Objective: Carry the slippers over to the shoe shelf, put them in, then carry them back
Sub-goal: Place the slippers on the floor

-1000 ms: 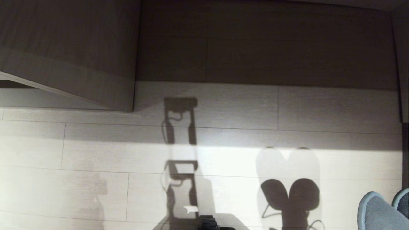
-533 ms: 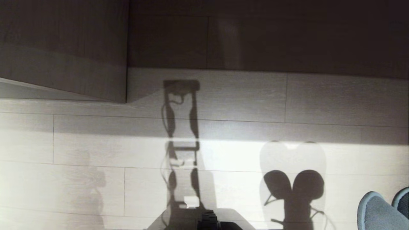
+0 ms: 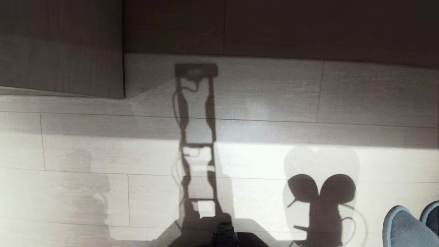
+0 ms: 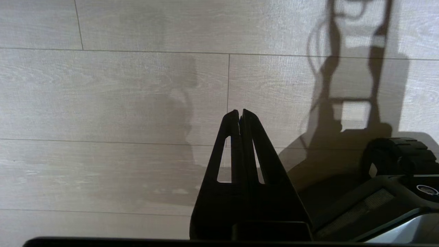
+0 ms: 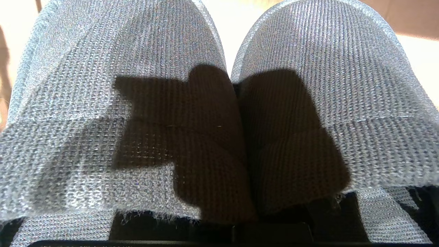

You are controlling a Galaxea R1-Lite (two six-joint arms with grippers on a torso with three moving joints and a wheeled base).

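Down at the bottom right of your head view, you can see the toes of the slippers point(image 3: 408, 228) poking into the pic, side by side, up off the floor point(image 3: 260, 161). Your right wrist cam is filled by the same pair: two grey knit toes, touching each other, w/ a dark shadow across the middle. The right gripper is clamped tight on them, but you can't see its fingers; the slippers hide them.

Your left gripper point(image 4: 240, 113) hangs over the pale wood floor, fingers pressed together, holding nothing. Part of the robot base point(image 4: 394, 171) sits just beside it.

Up at the top of your head view, the shoe shelf point(image 3: 61, 51) shows as a grey-brown panel at top left, w/ dark, shaded floor point(image 3: 281, 27) next to it. It's well apart from the slippers. Shadows of the robot and the pair lie on the sunny floor.
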